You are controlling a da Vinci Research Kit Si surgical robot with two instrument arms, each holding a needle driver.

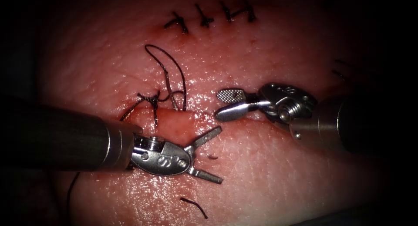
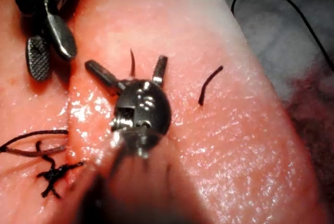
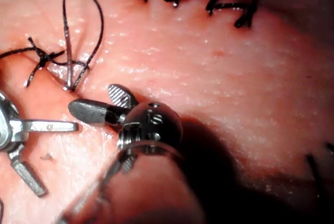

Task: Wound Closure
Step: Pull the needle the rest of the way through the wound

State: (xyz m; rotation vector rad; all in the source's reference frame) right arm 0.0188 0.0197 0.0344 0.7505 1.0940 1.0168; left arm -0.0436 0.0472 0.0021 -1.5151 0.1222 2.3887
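- The left arm's tool [image 1: 208, 155] hovers over the tissue [image 1: 270, 173] just below the knot, its 2 jaws spread wide and holding nothing.
- The same tool [image 2: 130, 72] seen from its own wrist camera: both jaws splayed apart over wet tissue [image 2: 229, 145], the needle's tip between them but not held.
- The right arm's tool [image 1: 224, 105] reaches toward the knot from the right, its jaws parted and empty, the lower one lying close to the tissue surface.
- From the right wrist camera, that tool [image 3: 102, 103] sits just beside the base of the thread loop [image 3: 83, 31], apart from it, with no thread in its grasp.
- The knot [image 1: 152, 99] sits on the cut [image 1: 183, 117], with dark tails running down and left of it and a tall loop of thread [image 1: 167, 71] standing above it on the tissue.
- 4 finished stitches [image 1: 209, 17] lie in a row well above the knot.
- A short cut end of thread [image 1: 194, 206] lies loose on the tissue below the left tool, well below the knot; the needle's tip sticks out of the tissue between that tool's jaws, untouched.
- Red fluid [image 1: 198, 121] glistens along the cut to the right of the knot.
- Apart from its tip, the needle cannot be made out near the knot or in either tool.
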